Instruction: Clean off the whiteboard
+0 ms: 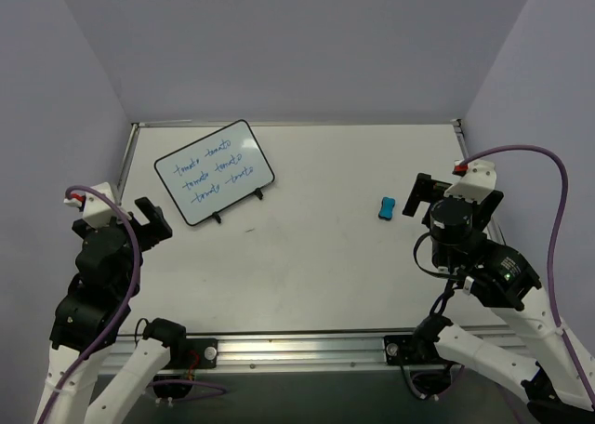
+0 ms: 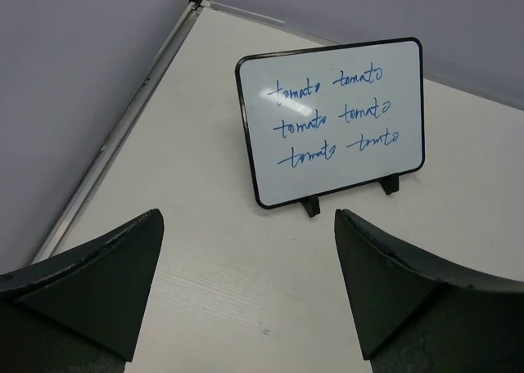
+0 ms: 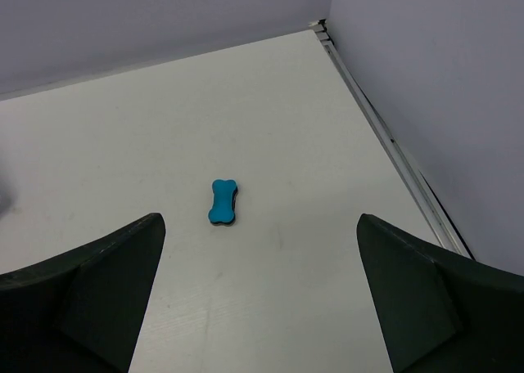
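Bare table is lying open in front of the whiteboard; the blue eraser is sitting well to its right; the back wall and side wall are hemming it behind and left.

Surface: white, matte, rectangular, with thin metal trim on the far and side edges.
Back wall, left wall, right wall: plain pale lilac panels.
Rail: silver metal, along the near edge.
Light: soft, even.
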